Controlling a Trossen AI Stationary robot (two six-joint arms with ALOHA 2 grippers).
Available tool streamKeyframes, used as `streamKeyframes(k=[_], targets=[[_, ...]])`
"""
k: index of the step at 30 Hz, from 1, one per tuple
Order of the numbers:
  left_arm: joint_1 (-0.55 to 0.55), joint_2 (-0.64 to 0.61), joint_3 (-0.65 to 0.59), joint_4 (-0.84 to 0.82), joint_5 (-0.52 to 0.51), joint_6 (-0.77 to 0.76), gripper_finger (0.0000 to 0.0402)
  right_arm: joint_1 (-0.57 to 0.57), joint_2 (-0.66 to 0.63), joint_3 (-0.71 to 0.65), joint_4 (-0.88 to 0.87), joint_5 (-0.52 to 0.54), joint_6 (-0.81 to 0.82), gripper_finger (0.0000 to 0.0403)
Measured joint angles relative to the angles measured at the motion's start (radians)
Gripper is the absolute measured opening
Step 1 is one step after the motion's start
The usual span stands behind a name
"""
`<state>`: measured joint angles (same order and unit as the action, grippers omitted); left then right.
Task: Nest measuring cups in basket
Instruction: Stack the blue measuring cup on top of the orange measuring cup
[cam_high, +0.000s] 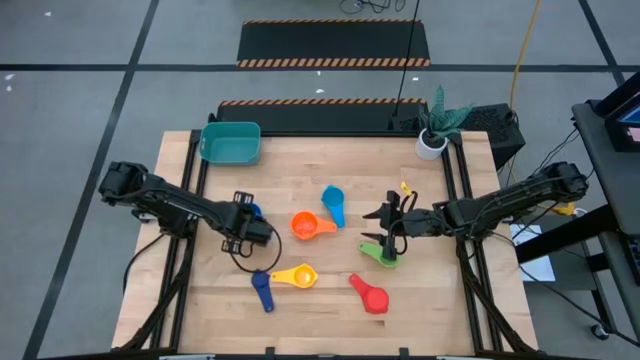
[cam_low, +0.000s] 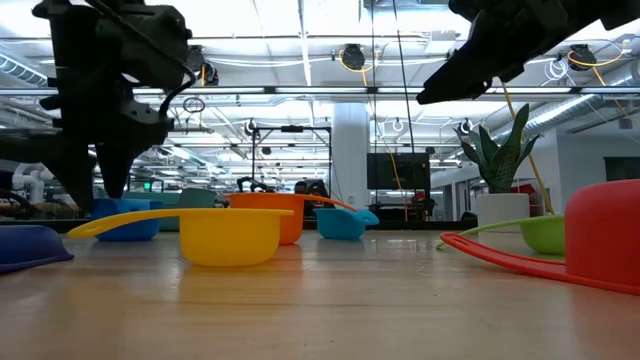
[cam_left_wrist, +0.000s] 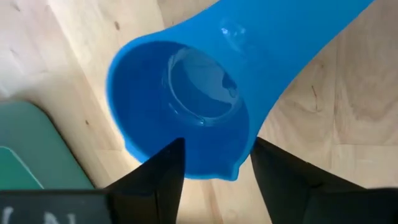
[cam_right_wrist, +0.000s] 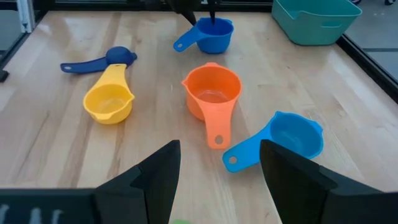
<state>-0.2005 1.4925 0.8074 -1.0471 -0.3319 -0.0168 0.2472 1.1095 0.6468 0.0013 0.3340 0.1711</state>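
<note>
A blue measuring cup (cam_left_wrist: 186, 93) stands upright on the table near its left side, and my left gripper (cam_high: 247, 226) points down over it. That gripper is open, its fingers astride the cup's rim by a pouring lip. Above the green cup (cam_high: 380, 255), right of centre, my right gripper (cam_right_wrist: 217, 180) hangs open with nothing between its fingers. The orange cup (cam_high: 310, 225), light blue cup (cam_high: 333, 204), yellow cup (cam_high: 297, 275), dark blue cup (cam_high: 262, 292) and red cup (cam_high: 370, 296) lie on the table. The teal basket (cam_high: 230, 143) sits at the far left corner. My left gripper comes at the blue cup from above. One finger (cam_left_wrist: 168, 174) shows in front of the cup's inner wall, and the other finger (cam_left_wrist: 273, 174) stands outside the rim (cam_left_wrist: 214, 171). I cannot tell whether either finger touches the cup, which sits on the table.
A small white plant pot (cam_high: 432, 144) stands at the far right corner. Black frame rails run along the table's left and right sides. Bare wood lies between the cups and the near edge.
</note>
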Motion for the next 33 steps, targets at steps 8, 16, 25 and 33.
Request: streamKeyframes(k=[8,16,25,33], targets=[[0.0,0.035,0.0,0.004,0.06,0.033,0.0118,0.004,0.0,0.0,0.003,0.002,0.0,0.0212],[0.0,0.04,0.005,0.003,0.062,0.002,0.0023,0.004,0.0,0.0,0.03,0.002,0.0,0.0212],[0.015,0.012,0.078,-0.006,0.062,-0.134,0.0013,0.004,0.082,0.001,0.174,0.003,-0.062,0.0212],[0.016,-0.046,0.205,-0.006,0.094,-0.155,0.0021,0.033,0.216,0.001,0.441,0.005,-0.339,0.0212]])
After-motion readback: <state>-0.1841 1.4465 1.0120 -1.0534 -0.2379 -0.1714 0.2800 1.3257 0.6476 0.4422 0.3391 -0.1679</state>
